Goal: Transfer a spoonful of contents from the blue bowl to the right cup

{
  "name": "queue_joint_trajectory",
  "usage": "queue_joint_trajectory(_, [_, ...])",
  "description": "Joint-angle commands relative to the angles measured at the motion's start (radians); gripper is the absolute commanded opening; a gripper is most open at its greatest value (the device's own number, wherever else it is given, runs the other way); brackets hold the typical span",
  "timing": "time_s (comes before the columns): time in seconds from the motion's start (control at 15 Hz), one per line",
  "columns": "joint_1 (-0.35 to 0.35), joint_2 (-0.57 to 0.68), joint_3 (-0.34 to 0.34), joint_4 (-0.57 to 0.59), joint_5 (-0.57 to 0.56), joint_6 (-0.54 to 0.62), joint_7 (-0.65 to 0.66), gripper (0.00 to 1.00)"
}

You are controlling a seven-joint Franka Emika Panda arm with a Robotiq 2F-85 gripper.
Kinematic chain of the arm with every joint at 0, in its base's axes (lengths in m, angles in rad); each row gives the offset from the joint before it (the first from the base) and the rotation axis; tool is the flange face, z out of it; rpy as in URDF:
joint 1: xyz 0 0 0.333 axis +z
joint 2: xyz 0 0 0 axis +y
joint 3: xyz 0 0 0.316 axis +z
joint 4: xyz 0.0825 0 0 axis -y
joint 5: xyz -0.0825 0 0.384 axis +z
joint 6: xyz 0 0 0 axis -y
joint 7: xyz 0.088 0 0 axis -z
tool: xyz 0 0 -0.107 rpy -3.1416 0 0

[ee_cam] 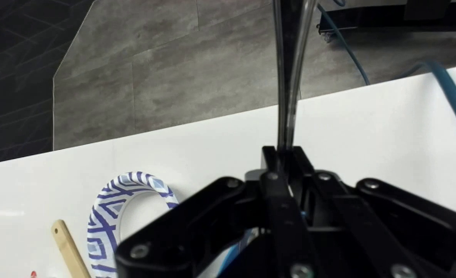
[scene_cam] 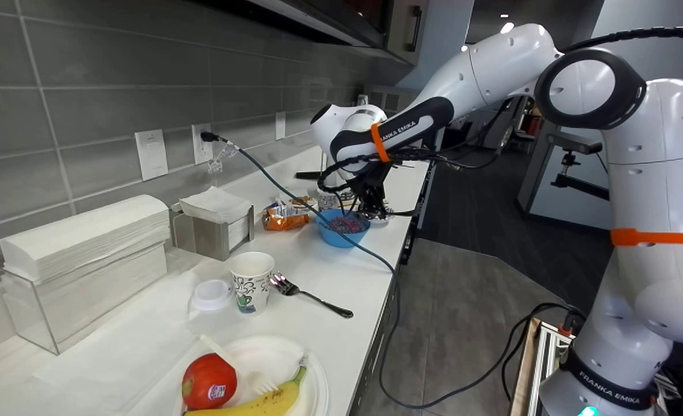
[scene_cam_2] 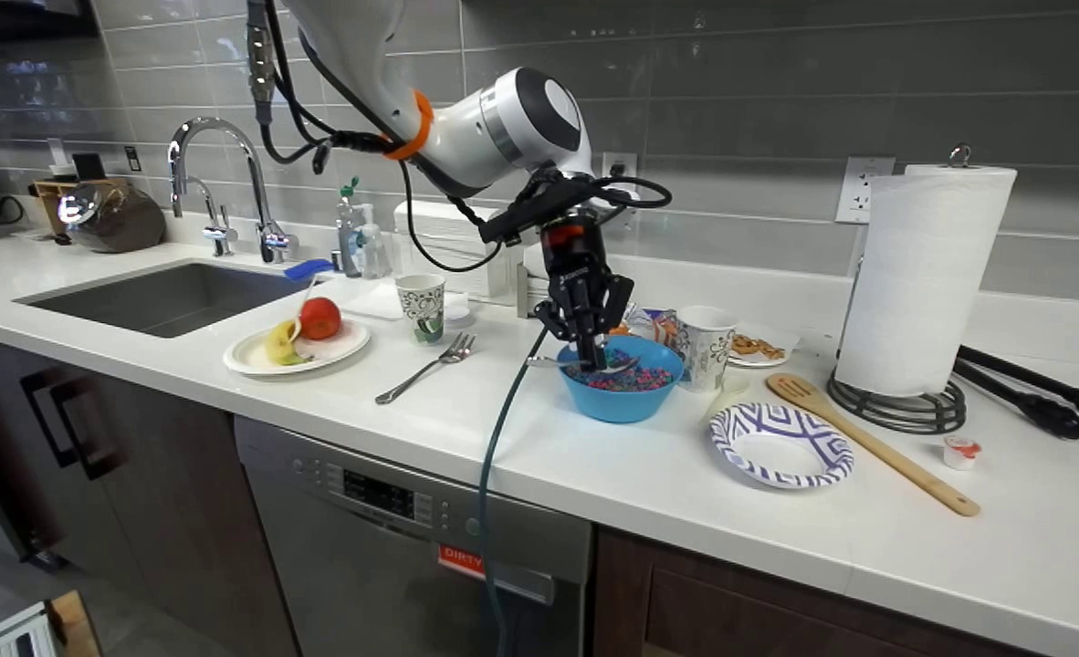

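**Mid-scoop, I reckon**

In an exterior view, the blue bowl point(scene_cam: 331, 238) is holding colourful bits point(scene_cam: 344, 224). In an exterior view, your gripper point(scene_cam_2: 591, 361) is hanging a metal spoon point(scene_cam_2: 550, 362) over (in?) them, right paper cup point(scene_cam_2: 706, 351) standing just beside the bowl. Wrist view: jaws are pinching its handle point(ee_cam: 289, 123). Next you're probably lifting level, tipping cupward.

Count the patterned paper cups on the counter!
2: the left cup near the fruit plate, the right cup beside the blue bowl. Others could be hidden.

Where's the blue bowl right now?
The blue bowl is just right of centre in an exterior view, on the counter, just left of a cup and near the claw.
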Motion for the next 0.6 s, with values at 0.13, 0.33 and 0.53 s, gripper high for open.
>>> queue_joint_trajectory(0.13, [0.032, 0.082, -0.023, 0.093, 0.0, -0.029, -0.013, 0.03])
queue_joint_trajectory(0.33, [0.036, 0.114, -0.026, 0.13, 0.01, -0.05, -0.03, 0.03])
queue_joint_trajectory(0.53, [0.039, 0.146, -0.026, 0.166, 0.019, -0.063, -0.045, 0.03])
